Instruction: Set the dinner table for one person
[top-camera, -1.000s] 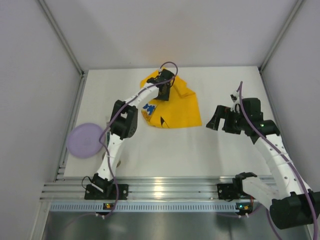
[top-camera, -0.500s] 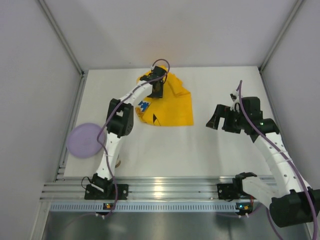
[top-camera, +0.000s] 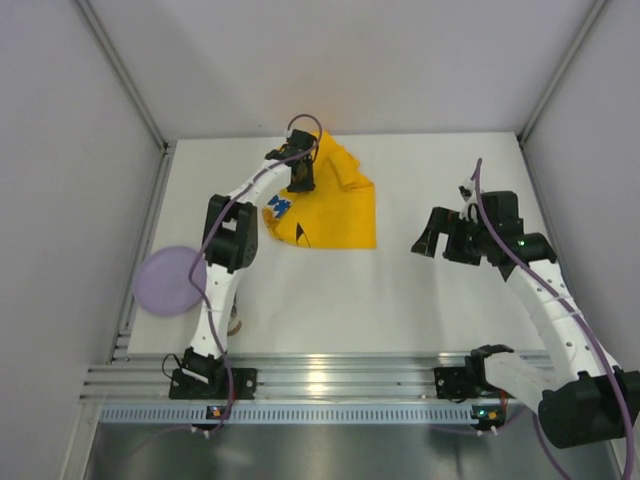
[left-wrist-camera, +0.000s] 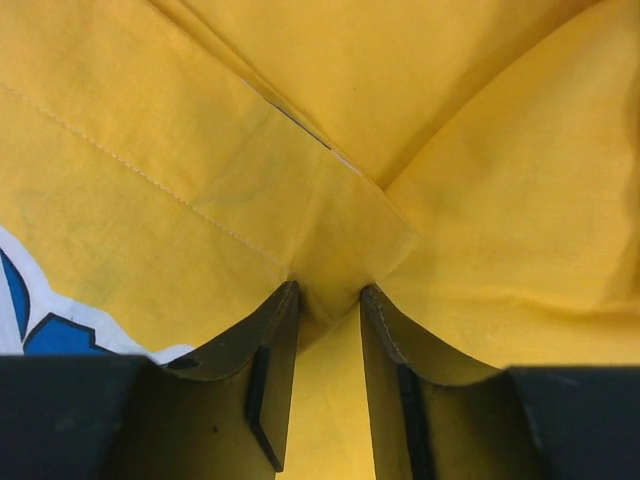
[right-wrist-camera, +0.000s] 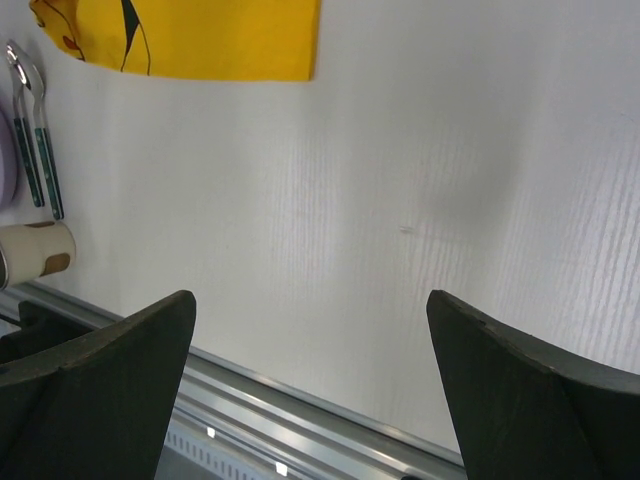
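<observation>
The white dinner table (top-camera: 400, 290) fills the top view. A yellow cartoon-printed cloth mat (top-camera: 335, 212) lies crumpled at its far middle. My left gripper (top-camera: 300, 176) is at the mat's far left part, closing on a fold of the cloth (left-wrist-camera: 330, 250); in the left wrist view the gripper (left-wrist-camera: 328, 292) has yellow fabric between its jaws. My right gripper (top-camera: 432, 240) hangs open and empty above bare table to the right of the mat. In the right wrist view the gripper (right-wrist-camera: 310, 300) is wide open and the mat's near edge (right-wrist-camera: 200, 40) shows at the top left.
A purple plate (top-camera: 170, 282) overhangs the table's left edge. A small cup (right-wrist-camera: 35, 250) lies on its side and two green-handled utensils (right-wrist-camera: 35, 140) lie near the left arm. Grey walls enclose three sides. A metal rail (top-camera: 330, 378) runs along the near edge.
My left gripper has moved left along the far side, dragging the yellow mat leftward with it. The right arm has barely moved.
</observation>
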